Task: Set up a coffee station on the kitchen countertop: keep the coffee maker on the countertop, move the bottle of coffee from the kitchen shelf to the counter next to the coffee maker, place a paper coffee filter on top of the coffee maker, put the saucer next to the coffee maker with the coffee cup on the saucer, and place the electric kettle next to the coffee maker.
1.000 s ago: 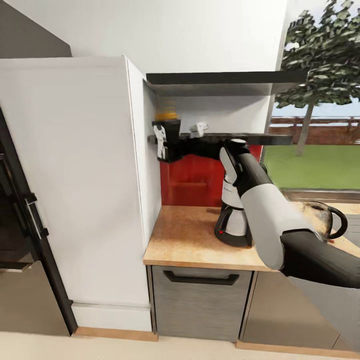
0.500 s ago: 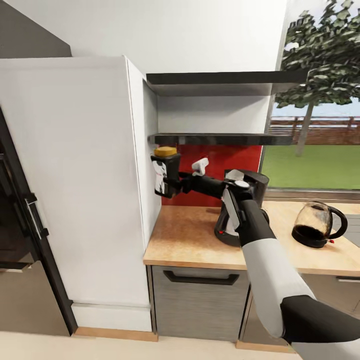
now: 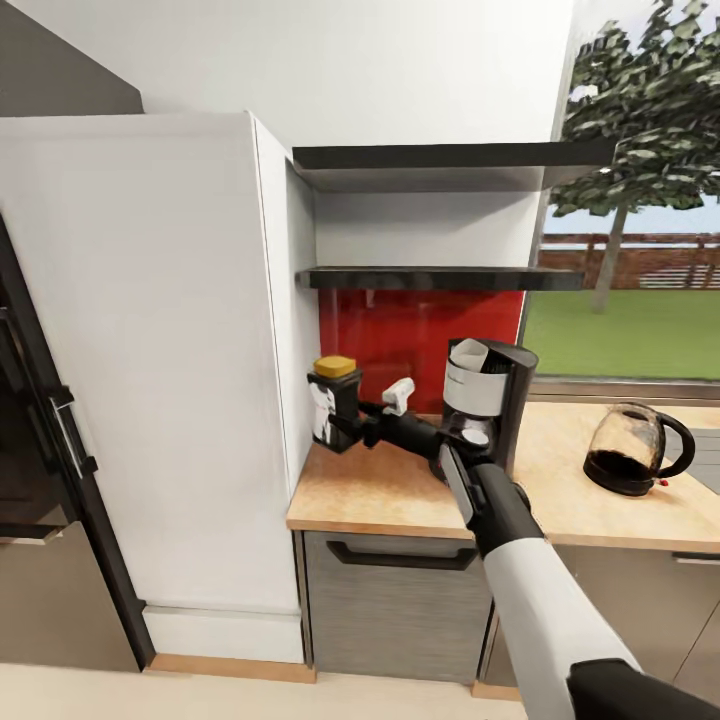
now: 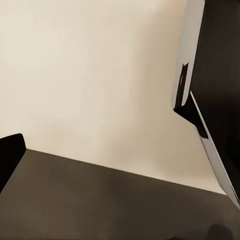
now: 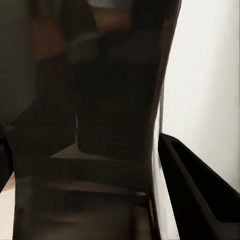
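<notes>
A light wood worktop point(image 3: 380, 490) runs under a red backsplash. The right pincer point(image 3: 335, 425) is clamped on the bottle of coffee point(image 3: 333, 400), off the shelf point(image 3: 440, 278) but not set down. Coffee maker point(image 3: 485, 400) (something white on top) and kettle point(image 3: 635, 448) stand on the worktop.

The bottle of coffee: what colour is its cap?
Yellow-brown cap on the bottle of coffee, clearest in the head view.

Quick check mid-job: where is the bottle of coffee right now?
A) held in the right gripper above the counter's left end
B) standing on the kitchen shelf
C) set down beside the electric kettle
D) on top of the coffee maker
A: the right gripper is shut on the bottle of coffee, left of the coffee maker and below the kitchen shelf.
</notes>
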